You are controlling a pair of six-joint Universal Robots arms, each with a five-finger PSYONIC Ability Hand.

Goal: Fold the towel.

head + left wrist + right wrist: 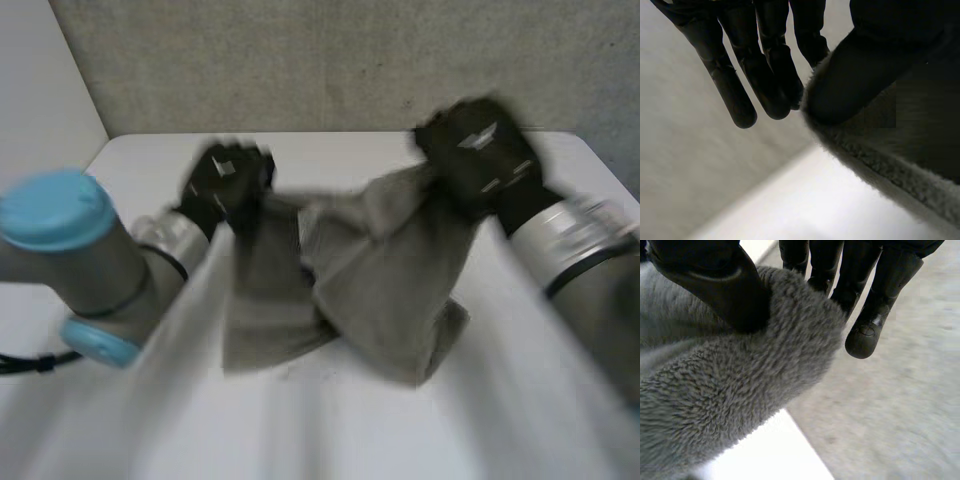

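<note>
Well, both hands pinch the grey fleecy towel point(370, 270) up over the white table point(340, 155).
The left hand point(228, 180) holds one upper edge between thumb and straight fingers, and the right hand point(480, 155) nips a bunched upper edge the same way. The cloth hangs crumpled between them, its lower part apparently resting on the tabletop. To fold cleanly, I judge the hands should draw apart until the top edge runs taut. They should then lay the cloth down evenly so the corners meet. The shallow pinch at the left looks liable to slip under a hard tug. The table is smooth and plain, set against a grey speckled back wall point(300, 60) with a pale side panel point(40, 80) on the left.
</note>
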